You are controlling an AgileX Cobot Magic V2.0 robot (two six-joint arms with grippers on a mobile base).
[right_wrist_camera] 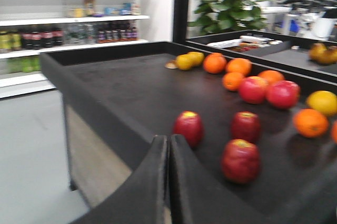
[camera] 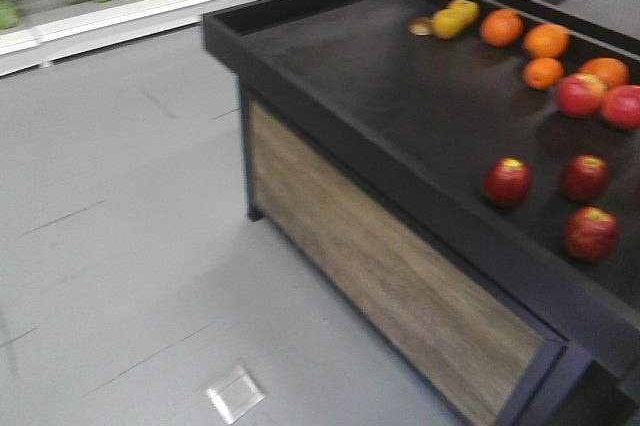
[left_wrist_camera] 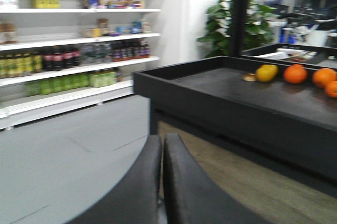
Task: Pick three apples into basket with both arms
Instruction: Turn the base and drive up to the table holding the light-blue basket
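Looking over the black surface (camera: 380, 96) now, and the three apples (camera: 508, 182) (camera: 585, 177) (camera: 591, 233) sit in a loose triangle close to the surface's near edge, each one apart from the others. Further back on the surface, two brighter pink-red apples (camera: 581, 94) rest side by side, touching or nearly so. The oranges (camera: 546, 40) are strung out behind them, with a pair of yellow fruit (camera: 455, 18) toward the surface's far side.

Right end effector (right_wrist_camera: 168, 148) hangs just off the surface's near edge, its two black fingers pressed flat together with nothing between them. The apples lie just past the rim from it.

Left end effector (left_wrist_camera: 162, 148), same story: fingers closed tight on nothing, out over the grey floor (left_wrist_camera: 63, 155) off the surface's corner, well away from the apples. Shop shelves (left_wrist_camera: 79, 40) of bottles line the wall beyond the surface. All three views are a little blurred.
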